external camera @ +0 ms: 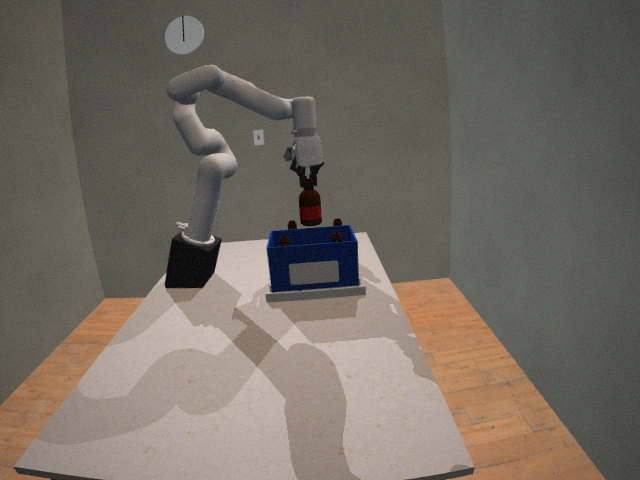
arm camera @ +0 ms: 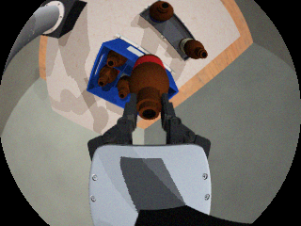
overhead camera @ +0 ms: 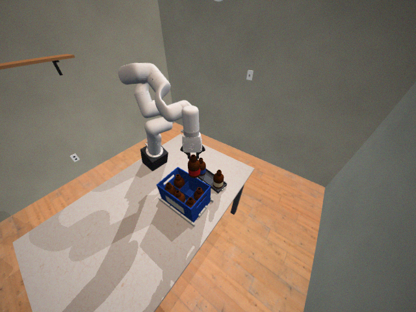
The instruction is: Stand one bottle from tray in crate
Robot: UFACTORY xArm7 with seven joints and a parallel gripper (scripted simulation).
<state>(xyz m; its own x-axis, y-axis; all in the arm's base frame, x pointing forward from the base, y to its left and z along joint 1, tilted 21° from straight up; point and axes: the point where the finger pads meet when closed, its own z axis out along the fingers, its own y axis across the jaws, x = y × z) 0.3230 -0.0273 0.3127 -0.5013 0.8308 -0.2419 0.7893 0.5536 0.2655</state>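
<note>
My gripper [overhead camera: 193, 156] is shut on the neck of a brown bottle with a red label [overhead camera: 194, 168]. It holds the bottle upright in the air, just above the far side of the blue crate [overhead camera: 184, 194]. It also shows in the exterior view [external camera: 310, 206] and in the wrist view [arm camera: 150, 85]. Several brown bottles [overhead camera: 177, 192] stand in the crate's cells. The dark tray [overhead camera: 212, 181] lies behind the crate. Two bottles stand on it, one with a blue label [overhead camera: 202, 166] and one with a cream label [overhead camera: 218, 179].
The crate rests on a pale base plate [external camera: 315, 292] near the table's right edge. The arm's black base [overhead camera: 153, 157] stands at the far left of the table. A dark table leg [overhead camera: 236, 199] shows under the right edge.
</note>
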